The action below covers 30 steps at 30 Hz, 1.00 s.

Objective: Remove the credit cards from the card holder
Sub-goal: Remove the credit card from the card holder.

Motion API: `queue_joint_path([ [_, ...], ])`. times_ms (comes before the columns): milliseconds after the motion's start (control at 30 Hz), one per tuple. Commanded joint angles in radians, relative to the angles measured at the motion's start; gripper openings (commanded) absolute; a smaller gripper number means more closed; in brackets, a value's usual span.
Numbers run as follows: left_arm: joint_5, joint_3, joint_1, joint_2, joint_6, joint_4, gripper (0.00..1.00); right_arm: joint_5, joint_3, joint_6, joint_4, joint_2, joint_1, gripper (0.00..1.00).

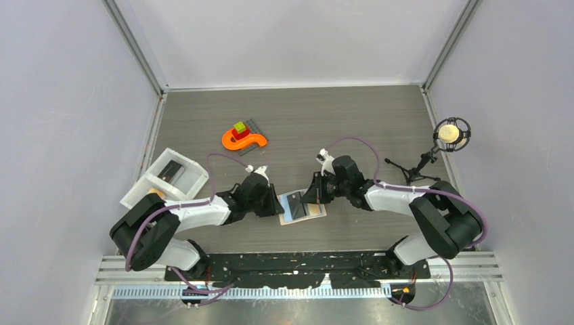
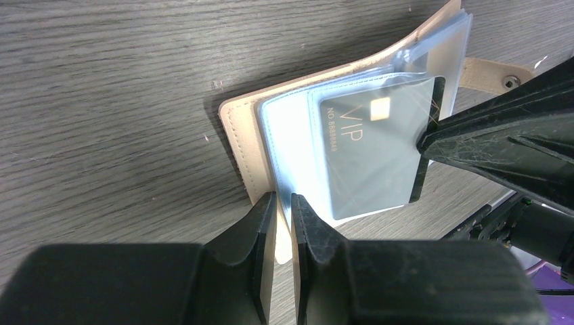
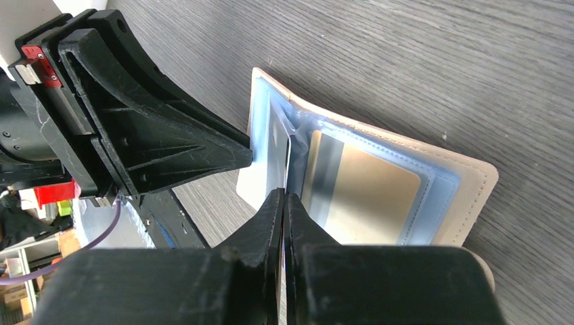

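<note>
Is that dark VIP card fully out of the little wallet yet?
No, the dark card lies mostly under a clear sleeve of the open card holder, only one edge sticking out.

Both arms reach inward from the desk's near edge, tips facing each other. The left tool (image 2: 283, 201) pinches the card holder (image 2: 237, 135) by its edge; the right tool (image 3: 284, 198) is clamped on the dark card (image 2: 372, 156).

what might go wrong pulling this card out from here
The right tool grips the black card only by its thin edge, so it may slip off. It may also have pinched the clear sleeve, dragging the card holder along. The left tool holds just the holder's near edge, which could pull free.
</note>
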Motion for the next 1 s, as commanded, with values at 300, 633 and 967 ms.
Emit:
queue_joint_path([
  [300,-0.068,-0.039,0.002,0.042,0.031,-0.095,0.17,-0.032,-0.007,0.031,0.068,0.003,-0.019,0.05],
  [633,-0.055,-0.025,0.002,0.060,0.036,-0.096,0.17,-0.014,0.022,-0.008,0.000,0.017,-0.019,0.31],
  [967,-0.050,-0.024,0.002,0.057,0.036,-0.095,0.17,-0.012,0.030,0.005,0.043,0.102,-0.010,0.30],
])
